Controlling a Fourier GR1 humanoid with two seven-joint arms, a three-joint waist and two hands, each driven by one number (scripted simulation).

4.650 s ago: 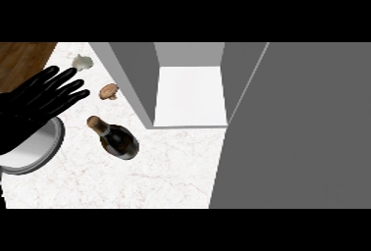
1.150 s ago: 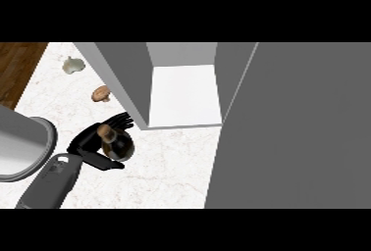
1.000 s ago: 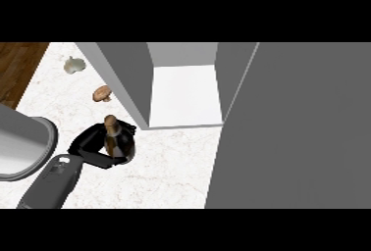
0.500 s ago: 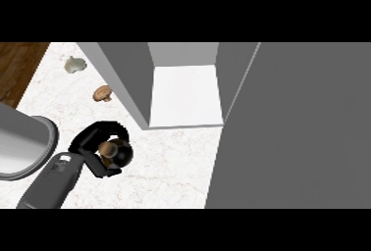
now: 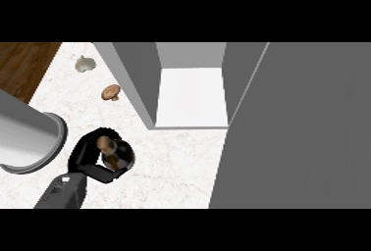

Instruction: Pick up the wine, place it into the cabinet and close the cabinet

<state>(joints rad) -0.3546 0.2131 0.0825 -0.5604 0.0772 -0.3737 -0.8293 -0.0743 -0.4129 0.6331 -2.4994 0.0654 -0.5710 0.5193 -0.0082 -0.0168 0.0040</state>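
L hand (image 5: 87, 158) curled round wine bottle (image 5: 115, 154), forearm in from lower-left edge.

The left robot hand (image 5: 88, 156), on a grey forearm, has its fingers curled.

dark wine bottle (image 5: 116, 156) (brown top), grey cabinet (image 5: 138, 78)

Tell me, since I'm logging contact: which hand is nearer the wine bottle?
The left hand: its fingers curl round the wine bottle on the counter. The right hand shows nowhere in the head view.
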